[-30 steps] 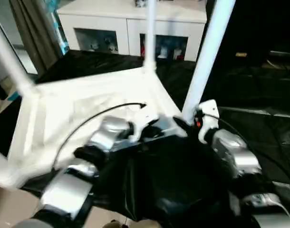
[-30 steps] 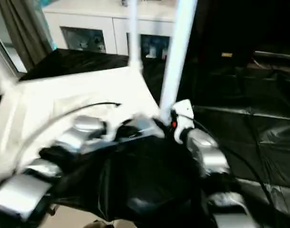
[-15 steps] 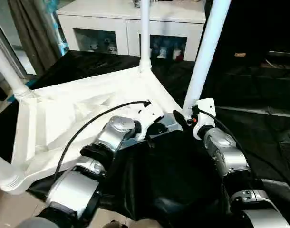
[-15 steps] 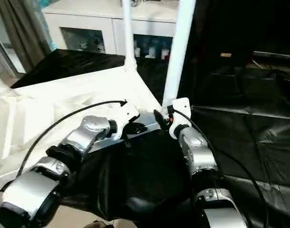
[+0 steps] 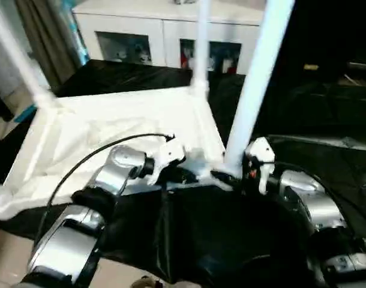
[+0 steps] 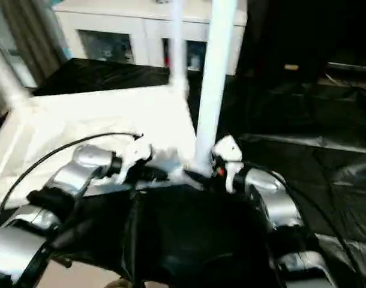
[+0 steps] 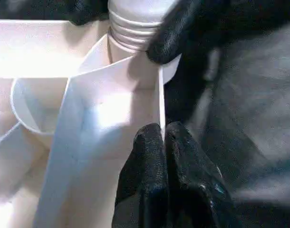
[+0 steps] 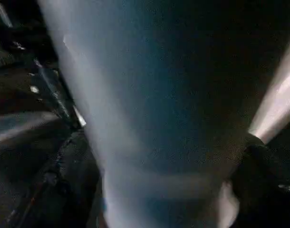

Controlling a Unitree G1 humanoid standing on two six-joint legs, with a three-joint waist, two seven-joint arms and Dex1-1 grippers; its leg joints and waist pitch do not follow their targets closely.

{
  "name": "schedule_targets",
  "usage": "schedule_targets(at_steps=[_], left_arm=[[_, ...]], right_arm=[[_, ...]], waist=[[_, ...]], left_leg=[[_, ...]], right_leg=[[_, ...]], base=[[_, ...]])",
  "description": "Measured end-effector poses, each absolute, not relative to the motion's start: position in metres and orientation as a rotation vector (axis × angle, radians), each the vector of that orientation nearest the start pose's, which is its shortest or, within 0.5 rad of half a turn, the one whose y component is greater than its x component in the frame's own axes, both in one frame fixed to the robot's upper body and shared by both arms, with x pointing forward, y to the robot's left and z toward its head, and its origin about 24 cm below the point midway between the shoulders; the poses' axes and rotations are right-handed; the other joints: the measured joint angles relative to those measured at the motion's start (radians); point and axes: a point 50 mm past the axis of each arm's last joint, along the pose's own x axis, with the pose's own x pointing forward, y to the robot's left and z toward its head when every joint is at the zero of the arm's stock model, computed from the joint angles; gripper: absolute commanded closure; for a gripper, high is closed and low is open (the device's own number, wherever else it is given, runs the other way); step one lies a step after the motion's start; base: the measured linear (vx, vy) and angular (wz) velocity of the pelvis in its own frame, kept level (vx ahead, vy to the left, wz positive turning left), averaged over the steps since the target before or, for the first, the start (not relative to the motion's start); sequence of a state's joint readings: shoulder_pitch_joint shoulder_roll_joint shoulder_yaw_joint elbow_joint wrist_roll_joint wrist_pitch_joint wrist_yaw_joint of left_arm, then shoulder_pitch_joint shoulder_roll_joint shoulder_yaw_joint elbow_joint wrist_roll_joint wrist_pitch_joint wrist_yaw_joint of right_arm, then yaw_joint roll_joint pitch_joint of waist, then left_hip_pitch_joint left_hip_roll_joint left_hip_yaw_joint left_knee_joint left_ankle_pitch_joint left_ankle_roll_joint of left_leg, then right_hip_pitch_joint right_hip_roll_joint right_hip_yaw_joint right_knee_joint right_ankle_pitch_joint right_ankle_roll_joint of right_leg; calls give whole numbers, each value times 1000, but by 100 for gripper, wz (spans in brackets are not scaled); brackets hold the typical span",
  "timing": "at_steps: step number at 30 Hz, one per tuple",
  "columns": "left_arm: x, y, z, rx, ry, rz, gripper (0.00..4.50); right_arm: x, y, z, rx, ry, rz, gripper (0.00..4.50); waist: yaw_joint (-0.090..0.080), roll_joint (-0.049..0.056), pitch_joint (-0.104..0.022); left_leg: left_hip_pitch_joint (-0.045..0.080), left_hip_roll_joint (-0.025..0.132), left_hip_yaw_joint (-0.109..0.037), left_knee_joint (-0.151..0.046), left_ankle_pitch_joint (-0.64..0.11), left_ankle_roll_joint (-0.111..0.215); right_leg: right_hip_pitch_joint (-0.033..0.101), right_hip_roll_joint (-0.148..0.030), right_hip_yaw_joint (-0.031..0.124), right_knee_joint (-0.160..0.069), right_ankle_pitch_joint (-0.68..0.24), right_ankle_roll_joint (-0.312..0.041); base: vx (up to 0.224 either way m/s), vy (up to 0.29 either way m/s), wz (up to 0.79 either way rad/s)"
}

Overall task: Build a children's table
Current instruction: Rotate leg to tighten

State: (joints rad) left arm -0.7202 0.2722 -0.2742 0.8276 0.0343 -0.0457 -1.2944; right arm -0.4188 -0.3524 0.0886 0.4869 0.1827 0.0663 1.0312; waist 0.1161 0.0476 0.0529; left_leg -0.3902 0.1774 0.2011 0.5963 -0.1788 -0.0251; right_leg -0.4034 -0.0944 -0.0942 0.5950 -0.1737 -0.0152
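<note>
Your left gripper (image 7: 163, 142), fingers pressed together, bears on the near rim of the upturned tabletop (image 5: 111, 129) just beside the corner socket (image 7: 135, 66). Your right gripper (image 5: 231, 178) stands at the base of the near leg (image 5: 252, 90), one black finger (image 7: 169, 33) against its ribbed end; the blur leaves it unclear whether the jaws clasp the leg or stand slack around it. The children's table lies underside up on the black sheet (image 5: 231, 240), before the white cabinet (image 5: 165, 36). Three legs are seen upright in their corners: the near one, the far leg (image 5: 202, 42) and the left leg (image 5: 18, 57). The fourth corner lies at the frame edge and cannot be judged. What is left appears to be seating the near leg fully, confirming the fourth, then turning the table upright.
</note>
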Motion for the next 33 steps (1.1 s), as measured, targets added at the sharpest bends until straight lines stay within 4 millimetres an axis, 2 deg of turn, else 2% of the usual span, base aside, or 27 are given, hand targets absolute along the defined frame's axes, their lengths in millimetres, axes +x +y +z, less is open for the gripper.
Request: schedule_targets(at_steps=[4,11,16,19,24,30,33], left_arm=[[325,113,55,373,429,-1495,450],[324,112,55,372,428,-1506,450],[324,108,54,366,420,-1489,450],[327,101,53,366,404,-1439,450],[338,84,51,382,394,-1297,450],[347,54,50,354,395,-1143,450],[348,46,49,344,392,-1100,450]], right_arm=[[301,-161,49,-110,248,1118,90],[295,-163,45,-89,285,1139,158],[296,-164,44,-76,295,1109,171],[298,-163,41,-47,291,1035,173],[312,-163,35,-21,261,774,173],[332,-155,33,7,246,458,174],[339,-151,33,16,251,362,174]], waist=[[0,-1,0],[3,-1,0],[6,-1,0],[6,-1,0],[-5,-1,0],[-15,-1,-1],[-20,0,-2]], left_leg=[[0,0,0,1,0,0],[-1,0,0,1,0,0],[-1,0,0,2,0,0],[-1,0,0,3,0,0],[3,-1,0,3,1,-1],[6,-1,0,2,1,-2],[7,-2,0,2,1,-2]], right_leg=[[1,0,1,0,0,0],[1,0,1,0,0,0],[1,0,1,0,0,0],[2,0,1,1,0,0],[6,-1,3,0,-1,1],[8,-1,3,0,-3,5],[9,-1,3,-1,-3,5]], base=[[0,0,0],[0,0,0],[0,0,0],[0,0,0],[0,0,0],[0,0,0],[0,0,0]])
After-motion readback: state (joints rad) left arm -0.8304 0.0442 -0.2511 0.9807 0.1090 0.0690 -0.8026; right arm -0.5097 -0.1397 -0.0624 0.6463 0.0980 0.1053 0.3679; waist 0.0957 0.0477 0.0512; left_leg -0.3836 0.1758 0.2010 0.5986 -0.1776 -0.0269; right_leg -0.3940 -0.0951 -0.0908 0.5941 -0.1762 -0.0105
